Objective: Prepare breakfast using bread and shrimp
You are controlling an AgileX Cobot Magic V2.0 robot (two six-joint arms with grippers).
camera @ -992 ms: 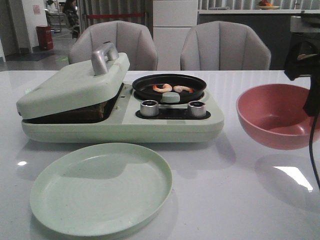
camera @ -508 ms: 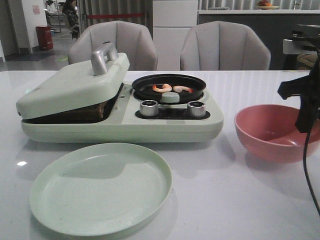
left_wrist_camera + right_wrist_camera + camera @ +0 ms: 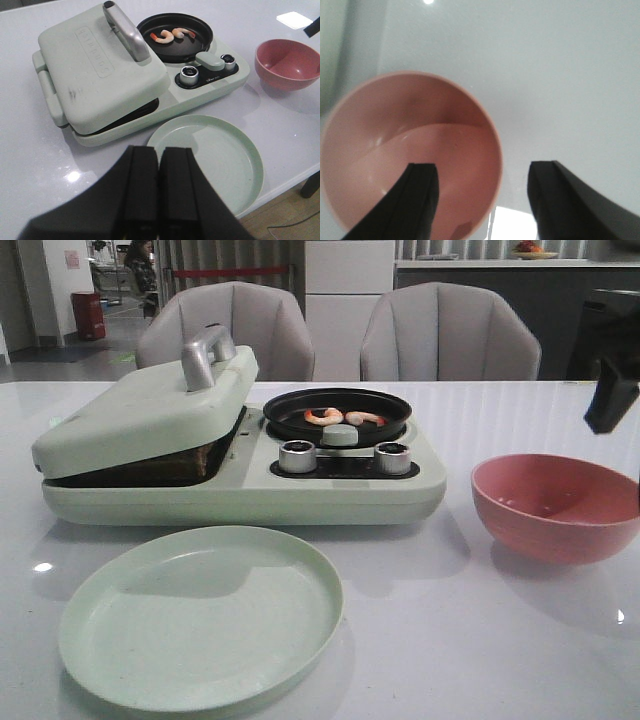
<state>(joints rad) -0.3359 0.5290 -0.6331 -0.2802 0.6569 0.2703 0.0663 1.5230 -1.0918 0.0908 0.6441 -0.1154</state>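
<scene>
Two curled pinkish shrimp lie in the round black pan of the pale green breakfast maker. Its lid with the metal handle rests nearly down. The bread is hidden under it, apart from a brown strip in the gap. My left gripper is shut with nothing in it, above the near rim of the green plate. My right gripper is open and empty above the pink bowl. Only a dark part of the right gripper shows at the right edge of the front view.
The pink bowl stands on the white table to the right of the maker. Two metal knobs sit on the maker's front. Two grey chairs stand behind the table.
The pink bowl came down onto the table at the right. My right gripper let go of its rim and moved up and to the right. The left gripper has not moved.
</scene>
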